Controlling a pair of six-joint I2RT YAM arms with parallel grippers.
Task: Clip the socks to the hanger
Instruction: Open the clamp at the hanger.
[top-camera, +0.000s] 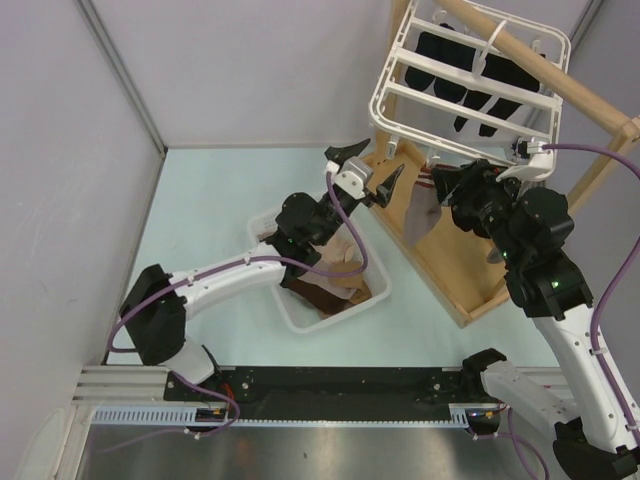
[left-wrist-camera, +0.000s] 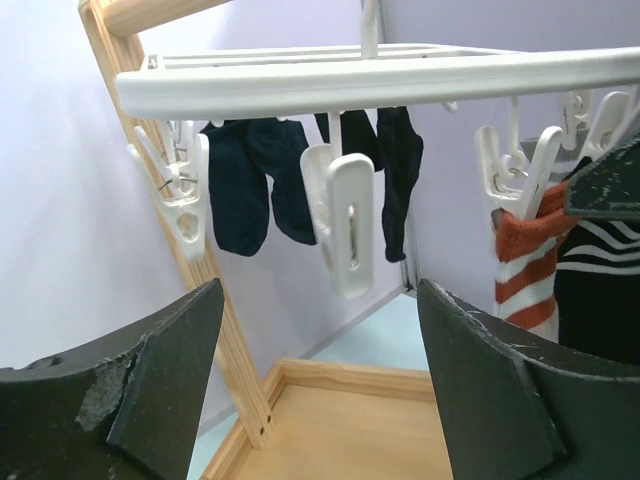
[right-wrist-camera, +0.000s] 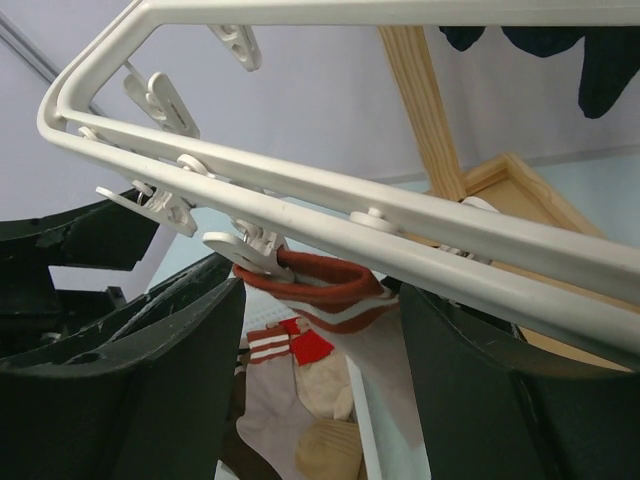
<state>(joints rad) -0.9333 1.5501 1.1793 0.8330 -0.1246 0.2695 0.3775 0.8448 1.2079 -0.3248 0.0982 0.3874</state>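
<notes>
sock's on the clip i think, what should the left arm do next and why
Probably move the left gripper up to the empty clip on the hanger's near rail and close on it. Its jaws are open and empty, the striped-cuff sock already hangs pinched in a clip, and more socks lie in the basket.

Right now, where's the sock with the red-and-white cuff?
In the top view, right of centre: the sock hangs clipped by its cuff under the near rail of the hanger, above the base of the wooden rack and right of the white basket.
</notes>
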